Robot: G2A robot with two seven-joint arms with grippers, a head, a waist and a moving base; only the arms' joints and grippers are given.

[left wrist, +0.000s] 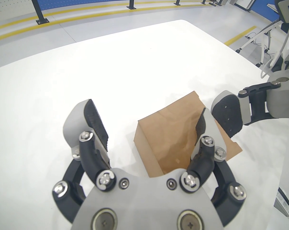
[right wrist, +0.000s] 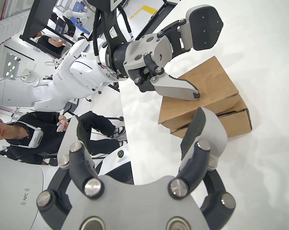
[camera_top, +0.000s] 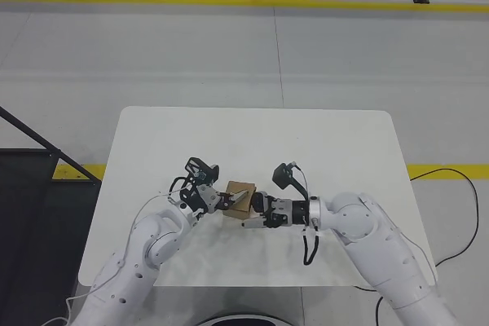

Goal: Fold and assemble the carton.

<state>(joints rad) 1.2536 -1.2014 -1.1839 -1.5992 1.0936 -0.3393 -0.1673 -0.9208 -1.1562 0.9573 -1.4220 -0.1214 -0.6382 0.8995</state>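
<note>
- Carton (camera_top: 240, 200) of brown cardboard, part folded, lies low on a white bench (camera_top: 310, 138).
- Left gripper (left wrist: 147, 111) is spread wide. One finger appears to rest on the carton's top panel and the other hangs clear beside the carton.
- Right gripper (right wrist: 139, 118) is also wide and holds nothing. One finger sits just beside the carton's end, where the flaps gape.
- Likely risk: the bench looks smooth and nothing clamps the carton. A push at that end could slide or swing the carton about the single resting finger, and the flaps might spring back.
- Beyond the carton is grey floor with yellow lines, and blue panels on black posts.
</note>
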